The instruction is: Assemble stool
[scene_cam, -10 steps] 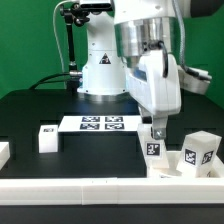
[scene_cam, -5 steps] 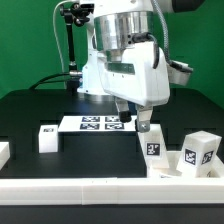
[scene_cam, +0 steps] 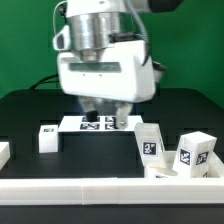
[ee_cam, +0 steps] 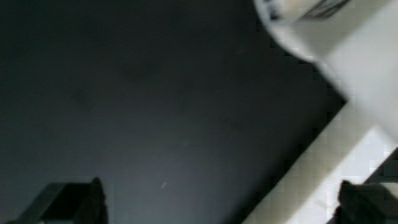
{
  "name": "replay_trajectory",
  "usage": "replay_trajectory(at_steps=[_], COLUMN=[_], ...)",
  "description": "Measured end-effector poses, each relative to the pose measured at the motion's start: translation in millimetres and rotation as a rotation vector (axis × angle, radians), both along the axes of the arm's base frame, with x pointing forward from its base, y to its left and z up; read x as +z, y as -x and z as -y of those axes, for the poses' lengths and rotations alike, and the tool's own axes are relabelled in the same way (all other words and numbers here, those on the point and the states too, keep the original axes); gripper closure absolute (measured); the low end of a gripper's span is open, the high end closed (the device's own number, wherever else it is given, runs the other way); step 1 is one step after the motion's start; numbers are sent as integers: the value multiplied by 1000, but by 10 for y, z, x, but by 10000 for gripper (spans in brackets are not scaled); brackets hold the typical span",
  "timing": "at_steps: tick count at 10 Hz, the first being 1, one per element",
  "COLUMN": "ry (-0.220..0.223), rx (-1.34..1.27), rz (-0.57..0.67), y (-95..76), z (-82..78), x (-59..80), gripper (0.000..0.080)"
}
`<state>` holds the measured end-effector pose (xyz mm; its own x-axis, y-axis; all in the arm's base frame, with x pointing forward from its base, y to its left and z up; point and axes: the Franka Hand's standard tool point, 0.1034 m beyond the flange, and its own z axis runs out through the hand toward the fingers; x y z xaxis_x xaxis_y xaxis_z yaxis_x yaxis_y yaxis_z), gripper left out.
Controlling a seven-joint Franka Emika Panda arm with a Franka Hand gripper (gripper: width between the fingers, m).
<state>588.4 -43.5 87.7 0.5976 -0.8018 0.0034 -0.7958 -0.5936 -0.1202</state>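
Hovering above the black table in front of the flat white marker board (scene_cam: pixel 70 125), the two-finger gripper (scene_cam: pixel 104 122) is spread wide, holding nothing.
A small white tagged plastic block leg (scene_cam: pixel 46 138) stands just beside the board's end on the exterior view's left.

Robot lab: marker board (scene_cam: pixel 103 126), black table (scene_cam: pixel 30 108)

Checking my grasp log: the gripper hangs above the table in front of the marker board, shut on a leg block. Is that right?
Not quite. The gripper does hang above the table in front of the marker board, but it is open and holds nothing. The wrist view shows its fingertips wide apart, with only the dark table between them.
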Motion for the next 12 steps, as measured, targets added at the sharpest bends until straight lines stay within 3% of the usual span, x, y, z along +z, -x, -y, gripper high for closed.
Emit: replay_trajectory(at_steps=[2,4,6,9,10,12], ry=[11,11,36,170,197,208], rx=[50,61,240,791,900,1025], rz=[9,9,14,-46,-49,-44], y=[61,57,67,120,138,145], z=[272,232,247,295,310,363], x=[-10,-15,-34,-157,-192,-193], gripper=[151,151,151,151,151,151])
